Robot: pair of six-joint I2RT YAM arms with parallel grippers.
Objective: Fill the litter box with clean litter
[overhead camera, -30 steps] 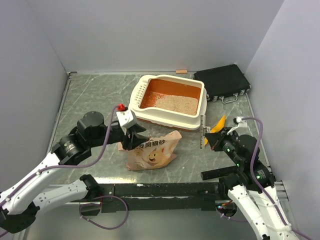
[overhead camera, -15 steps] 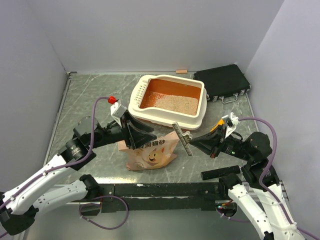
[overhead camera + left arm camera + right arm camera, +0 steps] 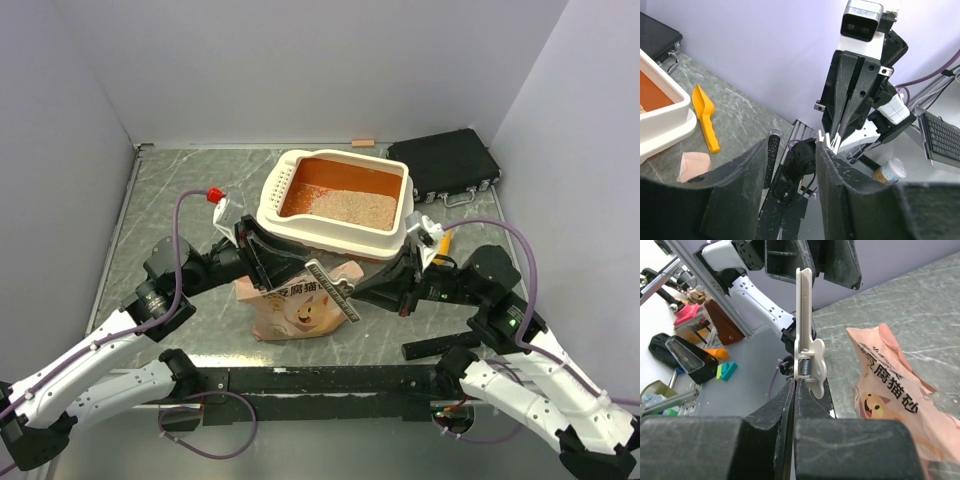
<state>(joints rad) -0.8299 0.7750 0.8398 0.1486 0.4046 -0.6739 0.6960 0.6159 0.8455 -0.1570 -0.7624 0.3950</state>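
Right now the litter box holds only a partial bed of clean litter. The granules sit toward its near long side, and bare orange floor shows along its far side and slotted end. The rest of the supply is in the paper bag, which lies slumped on the table just in front of the box's near long side.

My right gripper has its fingers pressed together on the foot of a white bag clip, holding it upright above the bag and apart from it. My left gripper stands half spread with nothing between the pads, hovering well above the bag and facing the clip. An orange scoop lies off the box's right end, untouched.

I judge the bag to be soft and crumpled, with no stiffness to lean on. Its weight will be loose and low, shifting as it tips. I'd pinch the gathered paper near the mouth, where the folds give grip, and expect the bottom to sag. The litter should run freely and may scatter over the cream rim.
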